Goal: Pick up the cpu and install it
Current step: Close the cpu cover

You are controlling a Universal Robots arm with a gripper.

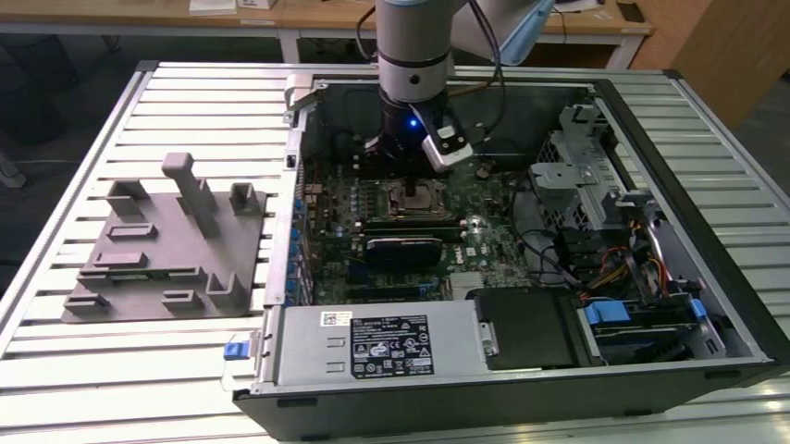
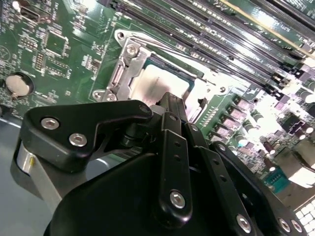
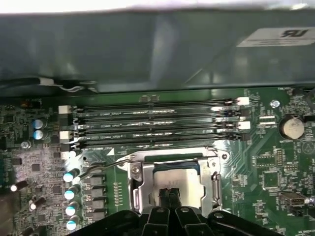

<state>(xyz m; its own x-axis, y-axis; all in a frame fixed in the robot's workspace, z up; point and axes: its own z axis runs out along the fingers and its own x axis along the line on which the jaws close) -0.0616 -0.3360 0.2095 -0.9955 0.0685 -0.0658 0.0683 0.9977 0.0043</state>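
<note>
Gripper [image 3: 170, 192] with its claw pressed together, tips over the cpu [image 3: 184, 177]. The cpu lies inside the metal socket frame [image 3: 136, 187], apparently seated. Memory slots [image 3: 157, 125] run just beside that frame.

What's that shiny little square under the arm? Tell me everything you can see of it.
That is the cpu: a small flat square with a pale silvery metal top and a thin darker rim. It lies flat inside the metal socket frame on the green motherboard, next to the memory slots. The gripper stands right over it, fingers shut together, tips at its top; whether they touch it I cannot tell.
</note>
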